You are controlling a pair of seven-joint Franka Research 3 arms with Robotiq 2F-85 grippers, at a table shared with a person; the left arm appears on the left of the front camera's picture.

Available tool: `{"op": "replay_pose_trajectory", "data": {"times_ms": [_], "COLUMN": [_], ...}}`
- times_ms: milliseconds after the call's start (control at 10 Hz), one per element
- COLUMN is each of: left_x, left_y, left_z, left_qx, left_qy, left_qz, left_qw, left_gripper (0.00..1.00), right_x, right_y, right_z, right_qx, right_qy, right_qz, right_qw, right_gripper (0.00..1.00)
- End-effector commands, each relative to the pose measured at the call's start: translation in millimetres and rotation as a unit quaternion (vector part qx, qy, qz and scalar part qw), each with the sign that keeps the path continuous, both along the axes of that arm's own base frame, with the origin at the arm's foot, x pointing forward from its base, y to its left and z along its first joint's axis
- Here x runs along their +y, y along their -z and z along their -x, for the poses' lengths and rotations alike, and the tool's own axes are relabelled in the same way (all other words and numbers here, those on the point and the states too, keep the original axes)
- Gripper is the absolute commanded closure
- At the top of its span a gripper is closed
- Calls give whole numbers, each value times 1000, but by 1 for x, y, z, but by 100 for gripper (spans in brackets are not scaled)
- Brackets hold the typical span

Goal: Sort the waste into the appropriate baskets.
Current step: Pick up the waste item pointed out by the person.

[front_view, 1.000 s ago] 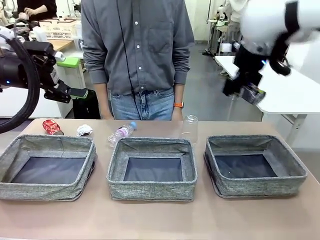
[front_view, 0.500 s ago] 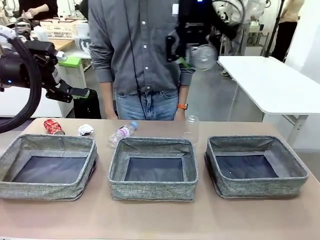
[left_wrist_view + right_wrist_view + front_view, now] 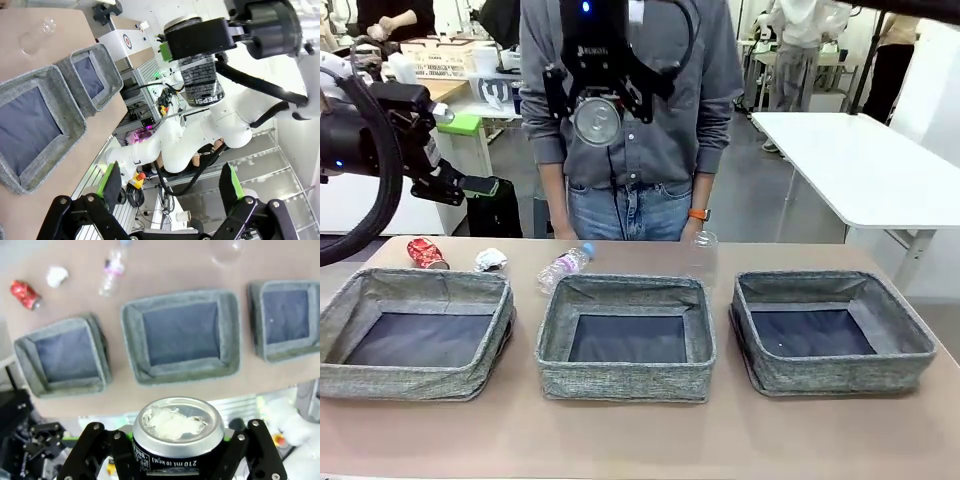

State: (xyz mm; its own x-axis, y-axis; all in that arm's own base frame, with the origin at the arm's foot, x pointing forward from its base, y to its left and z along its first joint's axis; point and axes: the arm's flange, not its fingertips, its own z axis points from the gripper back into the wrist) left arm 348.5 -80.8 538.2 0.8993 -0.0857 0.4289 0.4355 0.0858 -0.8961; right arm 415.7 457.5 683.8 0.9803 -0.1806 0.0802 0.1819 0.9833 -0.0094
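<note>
My right gripper [image 3: 597, 112] hangs high above the table, in front of the person's chest, shut on a dark printed can [image 3: 597, 122]. The right wrist view looks down past the can's silver top [image 3: 175, 422] onto three grey fabric baskets [image 3: 70, 357] [image 3: 182, 335] [image 3: 287, 320]. A crushed red can [image 3: 425, 253], a white paper wad [image 3: 490, 261], a blue-capped bottle [image 3: 563, 265] and a clear cup [image 3: 702, 255] lie along the table's far edge, behind the baskets. My left gripper [image 3: 455, 180] is raised at the far left, open, with nothing between its green pads [image 3: 110, 180].
The baskets stand in a row, left [image 3: 420, 383], middle [image 3: 625, 385] and right [image 3: 840, 375], all with bare dark bottoms. A person in a grey shirt [image 3: 720, 90] stands at the far side. A white table [image 3: 860, 170] is behind on the right.
My right arm has swung from the picture's right side leftward with the can, and now hangs over the middle-left. The left arm and the litter on the table have stayed still.
</note>
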Motion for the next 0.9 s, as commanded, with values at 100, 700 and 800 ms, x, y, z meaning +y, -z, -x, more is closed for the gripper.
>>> {"op": "replay_pose_trajectory", "data": {"times_ms": [100,700,800], "left_x": [-1,-1,-1], "left_y": [-1,-1,-1], "left_z": [1,1,1], "left_qx": [-11,-11,-11], "left_qy": [4,4,4], "left_qz": [6,6,6], "left_qw": [1000,1000,1000], "left_gripper": [0,0,0], "right_x": [-10,-40,-53], "right_y": [-36,-55,-43], "right_z": [-23,-34,-17], "right_qx": [15,-1,-7], "right_qy": [20,-16,-6], "right_qz": [28,58,36], "right_qw": [999,998,999], "right_gripper": [94,94,94]}}
